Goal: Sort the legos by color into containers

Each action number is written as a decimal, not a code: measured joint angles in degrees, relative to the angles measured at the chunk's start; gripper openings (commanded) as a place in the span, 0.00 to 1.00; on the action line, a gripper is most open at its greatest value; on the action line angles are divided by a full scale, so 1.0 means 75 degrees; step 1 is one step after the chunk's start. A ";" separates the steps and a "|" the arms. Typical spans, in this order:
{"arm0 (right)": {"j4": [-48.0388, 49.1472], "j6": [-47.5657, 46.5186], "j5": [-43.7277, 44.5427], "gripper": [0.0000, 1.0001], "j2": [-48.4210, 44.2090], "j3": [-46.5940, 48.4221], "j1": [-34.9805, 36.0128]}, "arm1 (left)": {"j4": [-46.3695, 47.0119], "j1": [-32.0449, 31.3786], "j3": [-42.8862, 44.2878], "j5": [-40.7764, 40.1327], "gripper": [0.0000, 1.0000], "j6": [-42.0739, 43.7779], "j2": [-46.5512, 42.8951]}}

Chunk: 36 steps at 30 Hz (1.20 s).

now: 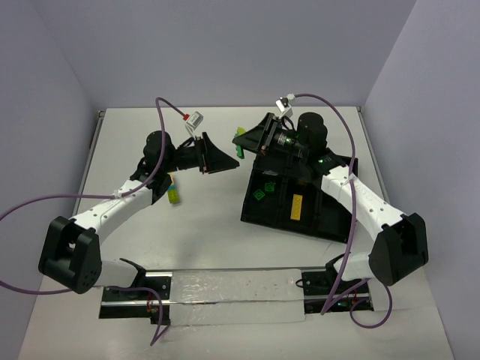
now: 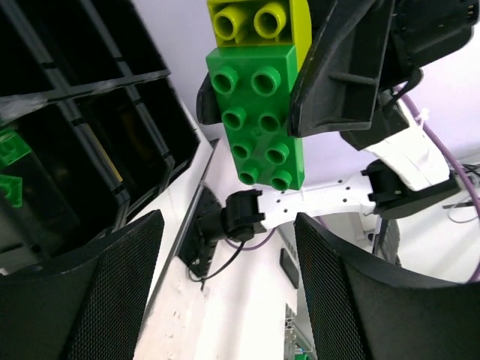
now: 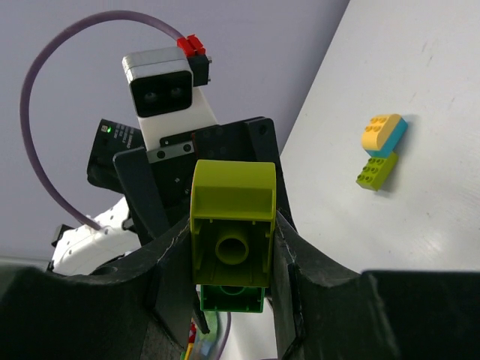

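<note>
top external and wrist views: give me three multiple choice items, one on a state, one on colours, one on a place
1. How do the jaws of the left gripper stand?
A open and empty; B shut on a brick; C shut and empty.
2. Which colours make up the lego stack held in the right gripper?
A yellow and blue; B red and white; C lime and green.
3. Where does the loose lego cluster lie?
A in the left gripper; B on the table beside the left arm; C on the lego stack.

Key: 1 A, there is a wide gap with nothing in it. 2 C, the left wrist view shows lime joined to green. 3 B, it rests on bare tabletop.
</note>
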 measured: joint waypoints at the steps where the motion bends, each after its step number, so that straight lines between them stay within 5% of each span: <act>1: 0.0019 0.0026 -0.0015 0.00 0.0002 0.0015 0.0000 | 0.0210 -0.0016 -0.0049 0.0002 0.75 -0.0113 0.0000; 13: 0.0169 0.0109 -0.0079 0.00 0.0080 0.0031 0.0038 | 0.2403 -0.0054 -0.0119 0.0165 0.72 -0.1509 0.0415; 23: 0.0169 0.0101 -0.0138 0.00 0.0083 0.0034 0.0141 | 0.2828 -0.0129 -0.0121 0.0124 0.59 -0.1960 0.0738; 28: 0.0176 0.0076 -0.0136 0.00 0.0083 0.0034 0.0212 | 0.2950 -0.0128 -0.0121 0.0024 0.35 -0.2108 0.0746; 32: 0.0270 -0.0104 -0.0072 0.00 0.0083 0.0037 0.0233 | 0.2912 -0.0123 -0.0121 -0.0051 0.03 -0.2296 0.0779; 36: 0.0247 -0.0158 -0.0055 0.01 0.0093 0.0037 0.0236 | 0.2910 -0.0123 -0.0154 -0.0077 0.00 -0.2297 0.0787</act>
